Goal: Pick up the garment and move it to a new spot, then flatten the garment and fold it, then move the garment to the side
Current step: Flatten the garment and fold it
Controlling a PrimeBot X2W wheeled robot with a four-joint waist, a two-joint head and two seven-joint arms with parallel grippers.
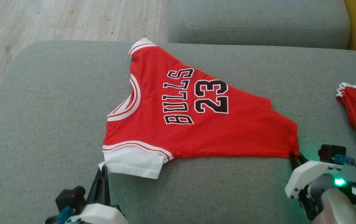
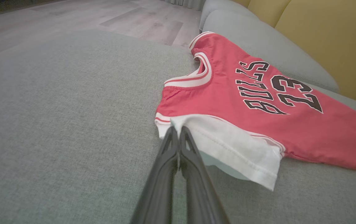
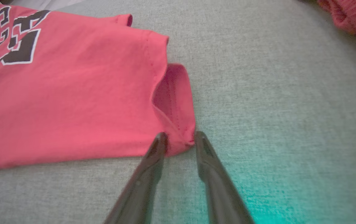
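In the head view, the red garment (image 1: 196,124) lay on the grey cushion (image 1: 56,109) just beyond both grippers. The left gripper (image 1: 103,169) touched its white sleeve (image 1: 134,161) and the right gripper (image 1: 294,157) its hem corner (image 1: 290,144).

In the left wrist view, the fingers were pressed together, pinching the sleeve's near corner at their tips.

In the right wrist view, the jaws stood apart astride the hem corner, not yet clamped.

This looked like the flattening step. Next, the right would need a firm pinch, then both would draw the cloth taut.

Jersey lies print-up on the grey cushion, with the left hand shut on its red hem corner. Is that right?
No. The left hand is shut on the jersey's white sleeve, not its red hem corner, as the left wrist view shows. The jersey does lie print-up on the grey cushion.
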